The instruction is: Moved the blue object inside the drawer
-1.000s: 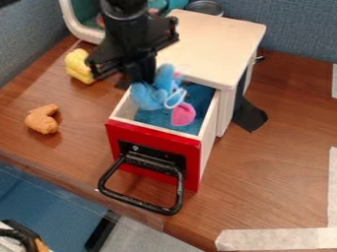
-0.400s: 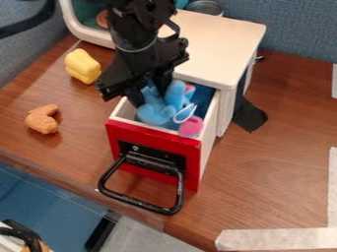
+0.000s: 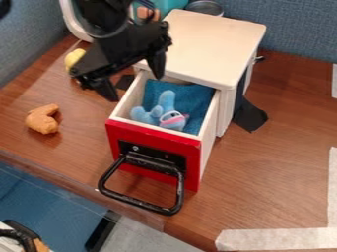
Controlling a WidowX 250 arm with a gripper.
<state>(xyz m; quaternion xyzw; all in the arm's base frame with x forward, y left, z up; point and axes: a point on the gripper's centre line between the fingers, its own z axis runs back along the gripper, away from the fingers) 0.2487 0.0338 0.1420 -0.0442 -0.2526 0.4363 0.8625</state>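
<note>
The black gripper [image 3: 137, 84] hangs above the drawer's back left corner, its two fingers spread wide apart with nothing between them. Inside the pulled-out drawer [image 3: 152, 137], which has a red front and a black handle, lies the blue plush object [image 3: 166, 109] with a pink and white part. It rests on the drawer's blue lining toward the front, below the gripper and to its right, not touching it.
The white cabinet [image 3: 214, 42] stands behind the drawer. An orange-brown toy [image 3: 43, 119] lies on the table at left, and a yellow toy [image 3: 74, 58] is partly behind the gripper. A metal can [image 3: 205, 7] stands behind the cabinet.
The gripper has opened and let go of the blue object, then moved up and left. The blue object has dropped lower into the drawer.
</note>
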